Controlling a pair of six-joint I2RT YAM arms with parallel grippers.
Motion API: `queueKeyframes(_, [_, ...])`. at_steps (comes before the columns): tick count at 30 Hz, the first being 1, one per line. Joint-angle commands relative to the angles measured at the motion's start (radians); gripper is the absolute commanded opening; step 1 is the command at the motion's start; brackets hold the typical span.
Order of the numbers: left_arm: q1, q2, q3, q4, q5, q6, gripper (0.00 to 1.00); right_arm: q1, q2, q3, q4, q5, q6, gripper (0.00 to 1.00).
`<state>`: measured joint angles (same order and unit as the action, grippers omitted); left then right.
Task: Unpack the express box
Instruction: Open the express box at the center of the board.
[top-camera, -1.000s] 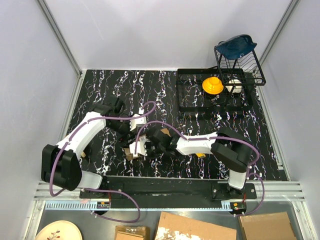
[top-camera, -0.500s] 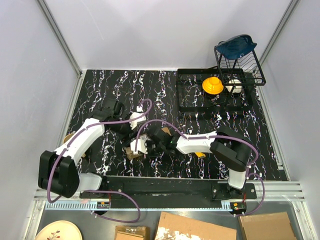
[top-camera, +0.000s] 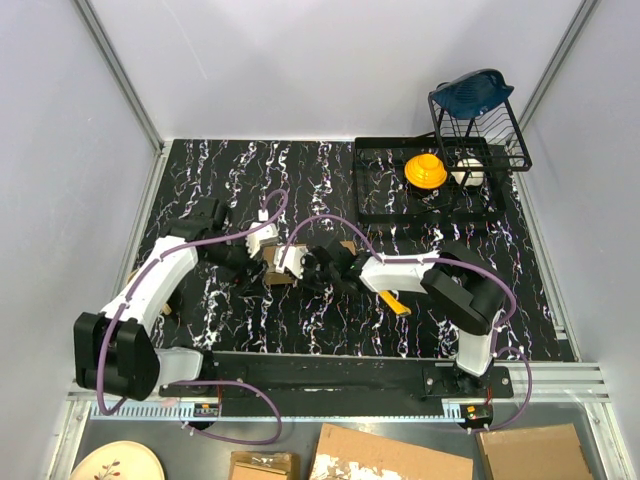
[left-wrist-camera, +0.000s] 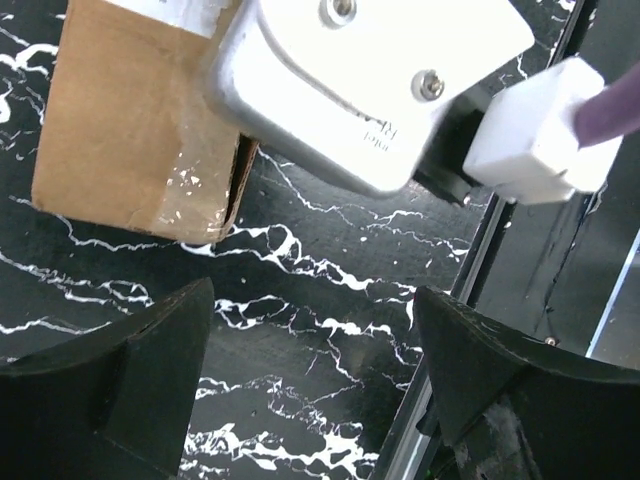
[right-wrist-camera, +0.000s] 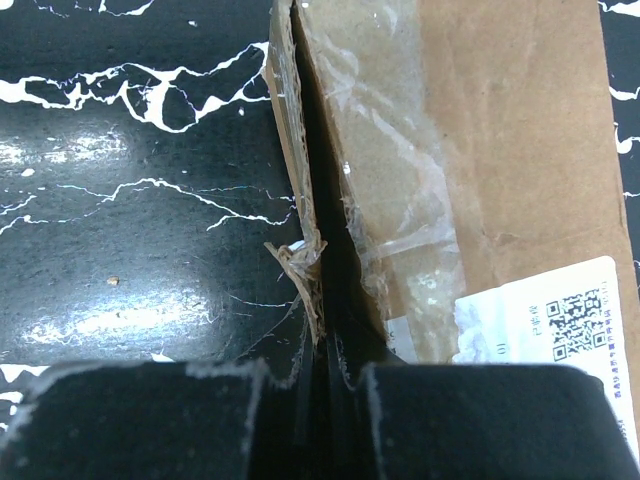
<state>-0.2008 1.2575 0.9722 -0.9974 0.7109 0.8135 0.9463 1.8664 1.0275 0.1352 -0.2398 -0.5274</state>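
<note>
While the express box (top-camera: 275, 270) lies flat on the black, white-veined desk (top-camera: 300, 180), a little left of centre in the overhead view, both arms reach in to it from opposite sides. Right hand (right-wrist-camera: 325, 375): fingers pressed together at the bottom of its own camera's frame, tips set at the mouth of a dark slit where the carton's side has parted. A torn flap edge runs down into the gap between them, but whether any cardboard is nipped cannot be told. Clear tape (right-wrist-camera: 400, 180), wrinkled, crosses the top panel, and a white label (right-wrist-camera: 560, 310) with a square code sits at the lower right. Left hand (left-wrist-camera: 312, 300): fingers spread wide, holding nothing, low over the desk, with the carton's end at the upper left of its frame, apart from both fingers. A yellow utility knife (top-camera: 393, 301) lies under the right forearm. A black wire rack (top-camera: 358, 180) occupies the desk's upper right.
</note>
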Motion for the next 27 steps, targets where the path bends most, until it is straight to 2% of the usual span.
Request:
queueKeyframes(1, [-0.025,0.026,-0.006,0.121,0.087,-0.040,0.84,0.003,0.002,0.006,-0.002,-0.053,0.070,0.06])
queueKeyframes(11, [-0.035,0.137,0.017,0.429,0.012,-0.137,0.81,0.003,-0.006,-0.017,0.021,-0.104,0.092,0.06])
queueKeyframes(20, [-0.037,0.194,-0.001,0.563,-0.044,-0.186,0.81,0.005,-0.003,-0.046,0.066,-0.118,0.109,0.05])
queueKeyframes(27, [-0.045,0.220,-0.024,0.611,-0.031,-0.211,0.81,0.009,-0.001,-0.075,0.101,-0.107,0.110,0.02])
